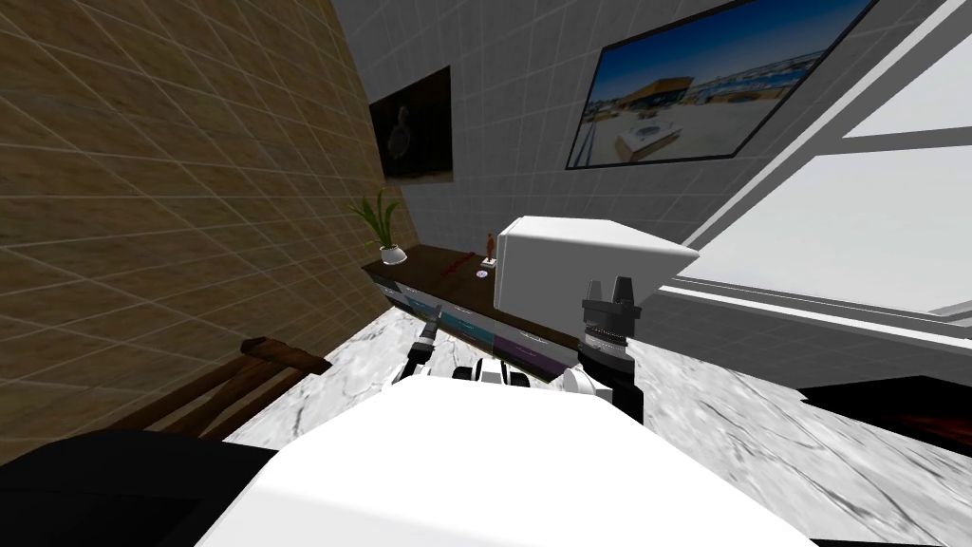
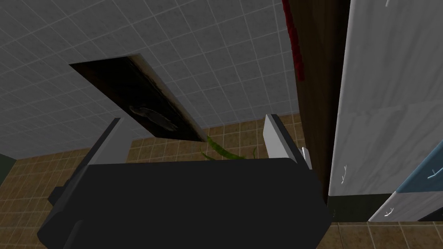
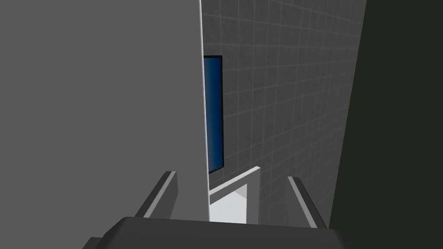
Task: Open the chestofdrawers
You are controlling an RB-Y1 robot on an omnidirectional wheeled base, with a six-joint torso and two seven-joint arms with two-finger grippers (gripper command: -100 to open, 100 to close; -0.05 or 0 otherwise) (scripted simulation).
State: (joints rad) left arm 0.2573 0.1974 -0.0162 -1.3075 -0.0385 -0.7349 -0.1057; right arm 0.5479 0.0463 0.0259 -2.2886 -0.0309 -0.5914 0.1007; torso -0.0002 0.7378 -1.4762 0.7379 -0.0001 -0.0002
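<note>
The chest of drawers (image 1: 467,327) is a long, low piece against the wall, with a dark top and white, teal and purple drawer fronts that all sit flush. My left gripper (image 1: 433,319) is low, still well short of those fronts. In the left wrist view it (image 2: 194,138) is open, one finger (image 2: 277,137) pointing past the chest's dark top edge (image 2: 320,95); white fronts (image 2: 380,112) with small handles lie beyond it. My right gripper (image 1: 609,287) is raised and open in front of a big white box (image 1: 570,271); the box's edge (image 3: 201,129) runs between its fingers (image 3: 233,196).
A potted plant (image 1: 384,235), a small figurine (image 1: 490,247) and the white box stand on the chest's top. A dark wooden frame (image 1: 256,368) stands on the marble floor to my left. A brown tiled wall is at the left, a window at the right.
</note>
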